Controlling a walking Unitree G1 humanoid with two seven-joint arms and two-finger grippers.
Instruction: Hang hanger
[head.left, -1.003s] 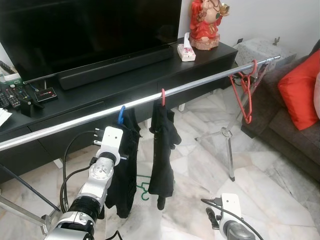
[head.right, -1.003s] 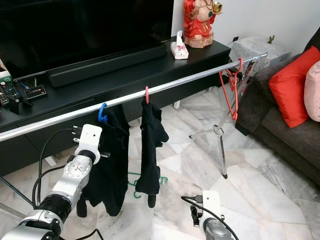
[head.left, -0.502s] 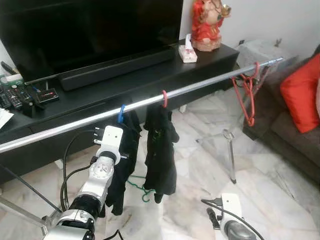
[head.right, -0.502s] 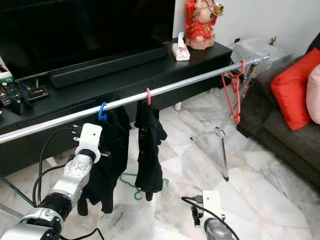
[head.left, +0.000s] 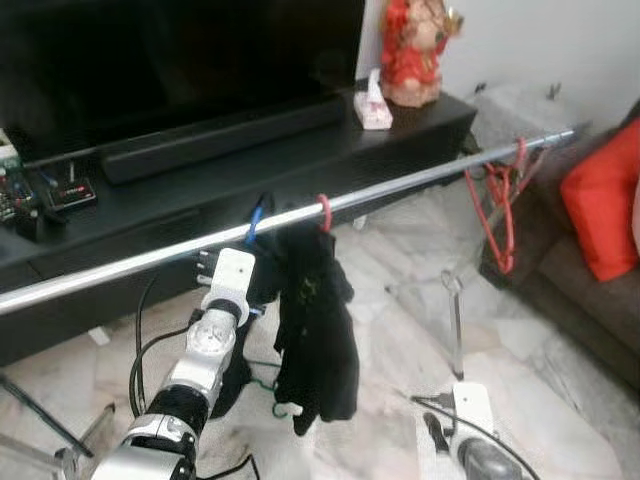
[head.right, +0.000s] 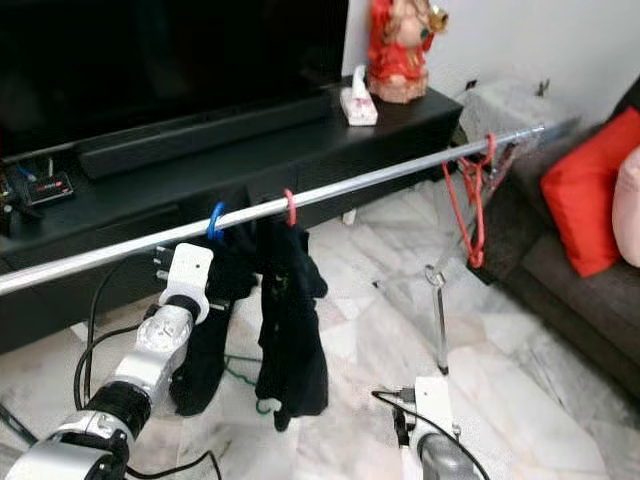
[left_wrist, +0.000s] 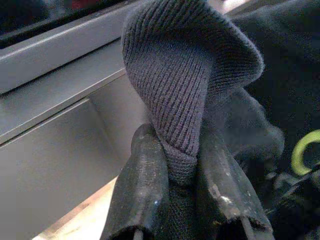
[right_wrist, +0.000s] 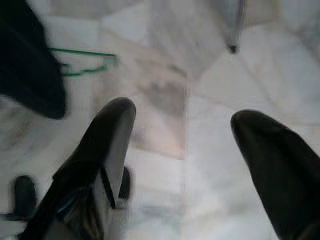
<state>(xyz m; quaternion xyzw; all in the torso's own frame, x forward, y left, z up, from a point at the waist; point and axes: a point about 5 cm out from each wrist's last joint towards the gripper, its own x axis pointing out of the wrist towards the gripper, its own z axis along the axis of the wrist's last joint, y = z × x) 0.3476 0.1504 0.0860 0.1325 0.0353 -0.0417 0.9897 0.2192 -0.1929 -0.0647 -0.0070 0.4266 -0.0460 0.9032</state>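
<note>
Garments, two of them and both dark, hang from one long silver rail (head.left: 420, 180) that runs across the room in front of a black TV cabinet (head.left: 300, 150). My left gripper (left_wrist: 182, 165) is raised to the rail and pinched tight on a fold of the knitted dark garment (left_wrist: 190, 85) that hangs from the blue hanger (head.right: 216, 218), whose hook sits over the rail. Just beside it, the red hanger (head.left: 324, 208) carries the second dark garment (head.left: 318, 340), which drapes down toward the marble floor (head.left: 560, 370). Farther along the rail, near its far end by the sofa (head.left: 590, 290), a bunch of bare red hangers (head.left: 497, 205) dangles; I cannot count them. One green hanger (right_wrist: 82, 62) lies on the floor beneath the clothes. My right gripper (right_wrist: 182, 165) hangs low over the marble with its two black fingers (right_wrist: 107, 145) spread wide apart, holding nothing. On the cabinet stand one long black soundbar (head.left: 215, 140), one tissue box (head.left: 373, 108) and one red figurine (head.left: 418, 50), with the dark TV screen (head.left: 180, 50) behind. One red cushion (head.left: 600, 195) rests on the sofa.
</note>
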